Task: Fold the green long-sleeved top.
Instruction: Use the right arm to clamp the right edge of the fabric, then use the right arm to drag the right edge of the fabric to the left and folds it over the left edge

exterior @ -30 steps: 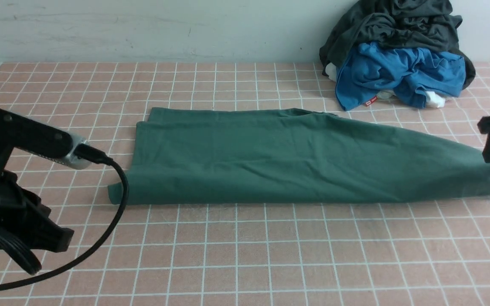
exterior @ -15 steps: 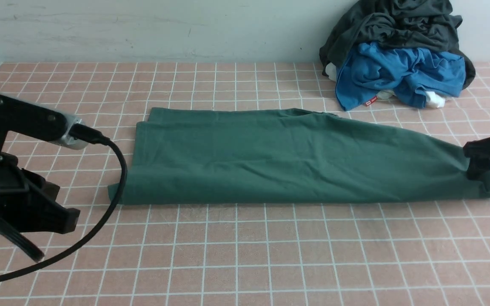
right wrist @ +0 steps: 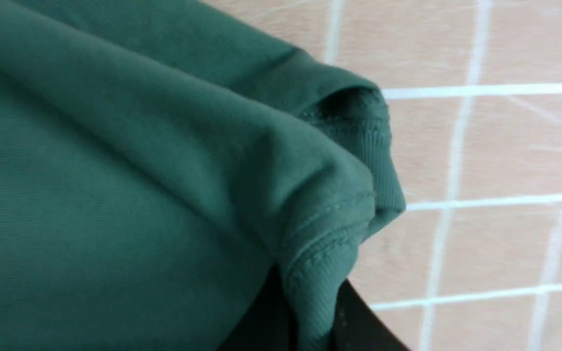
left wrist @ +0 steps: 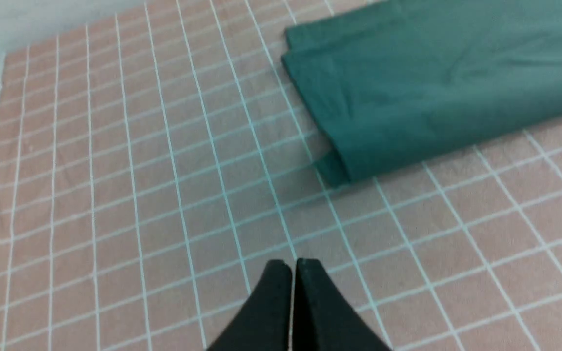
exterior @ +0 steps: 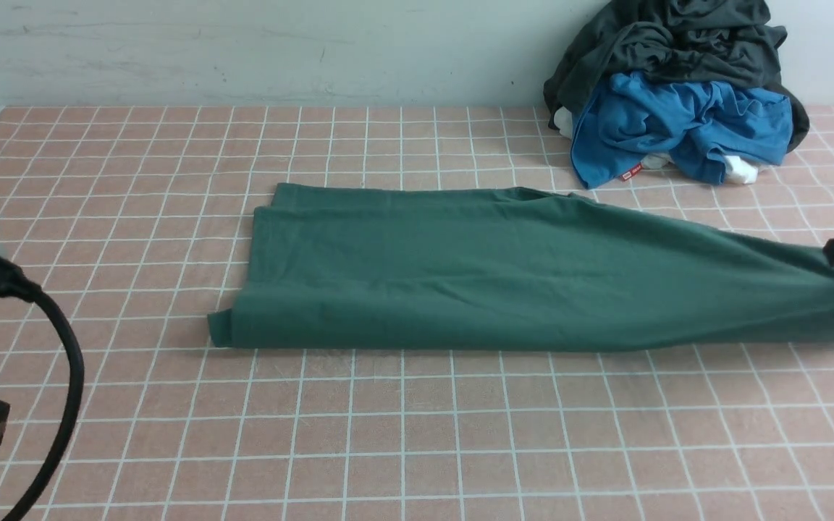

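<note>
At the right edge of the pink tiled tabletop, the right claw is pinching the ribbed end of the dark green cotton long-sleeved top, which is lying folded lengthwise mid-tabletop. Near left, the left claw is hovering closed, empty. The crosswise fold is probably starting, calling for that end to be carried leftward.

Through my right wrist camera the green top fills the left and centre of the frame, dark green knit lying in soft diagonal folds. Its bunched end juts toward the right, where a ribbed band with a stitched seam curls over a shadowed opening. At bottom centre my right gripper pinches that end: a strip of ribbed cloth runs down between the two black fingers, which press it from either side. On the right of the frame I see the pink table surface with its white grid lines, slightly blurred.
</note>
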